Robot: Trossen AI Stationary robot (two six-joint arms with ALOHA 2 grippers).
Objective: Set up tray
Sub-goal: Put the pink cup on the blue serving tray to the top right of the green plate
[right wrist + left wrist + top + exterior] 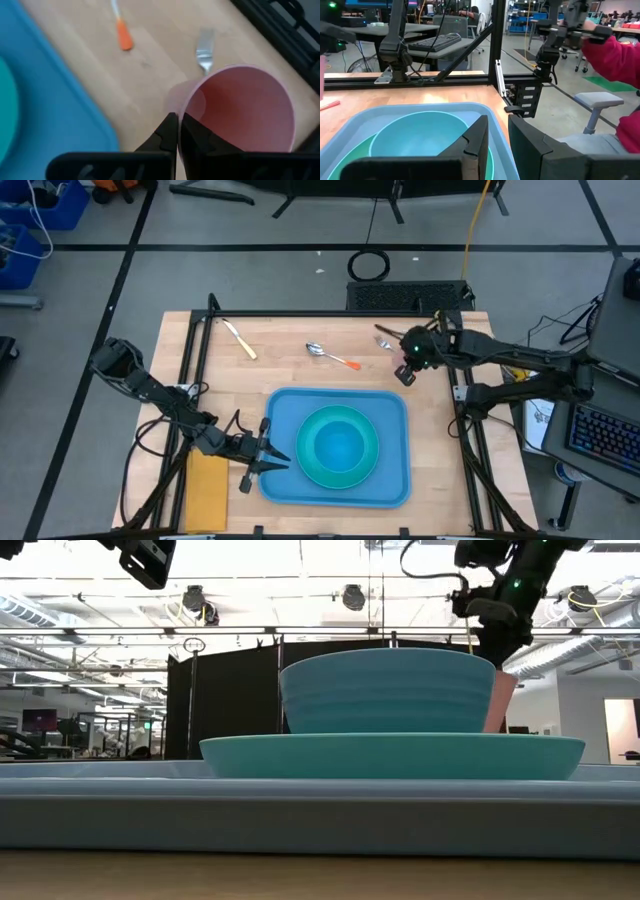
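Step in hand: I judge I am bringing a drinking cup to the setting; the bowl [340, 442] and plate [341, 468] already sit on the tray [290, 408], stacked, in the lower middle of the high view.
Left gripper [268, 457]: nearest the table's front edge, at the tray's left rim in the lower left of the high view. My fingers stand a narrow gap apart; I cannot tell whether they pinch the rim or only straddle it.
Napkin [207, 492]: yellow-orange, flat on the wood just left of the tray, untouched.
Right gripper [178, 131]: at the upper right of the high view, beyond the tray's far right corner. My fingers are pressed together on the rim wall of the pink cup [245, 107]; the cup looks lifted off the wood.
Far cutlery: fork [204, 50] just beyond the cup, orange-handled spoon [331, 356] mid-table, knife [240, 340] at the upper left.
Next move: I judge the cup must travel inward over the tray's raised rim and come down upright on bare blue by the far right corner, clear of the plate, before I let go.
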